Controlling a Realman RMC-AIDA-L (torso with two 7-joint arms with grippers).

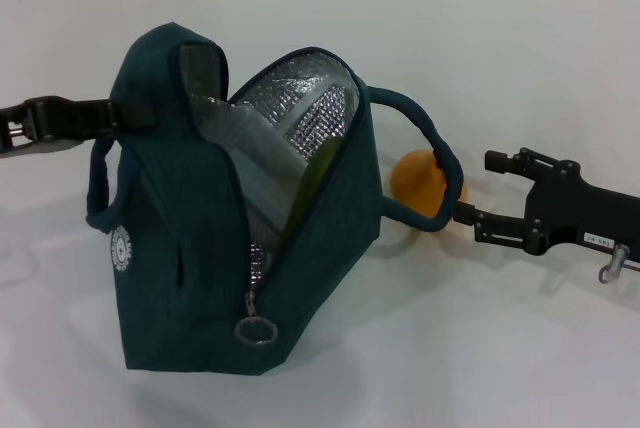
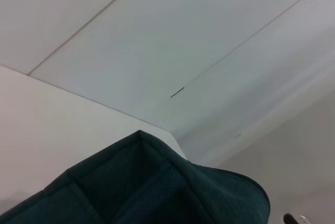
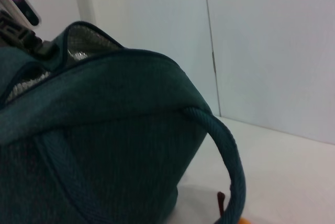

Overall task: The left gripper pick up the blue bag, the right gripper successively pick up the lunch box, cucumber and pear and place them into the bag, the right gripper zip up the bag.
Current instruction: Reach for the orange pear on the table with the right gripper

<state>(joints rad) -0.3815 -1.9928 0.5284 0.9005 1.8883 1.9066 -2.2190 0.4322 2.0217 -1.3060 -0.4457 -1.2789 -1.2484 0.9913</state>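
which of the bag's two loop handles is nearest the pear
The handle on the blue bag's right side, arching in front of the pear; the other handle hangs on its far left side.

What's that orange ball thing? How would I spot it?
Find the big teal blue bag standing open on the white table. On its right, behind its looped handle, sits the pear, before the right gripper. It is the only round, orange-yellow thing there.

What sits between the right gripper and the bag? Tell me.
The pear, on the table behind the bag's near handle loop, with the right gripper just beside it. The head view shows this.
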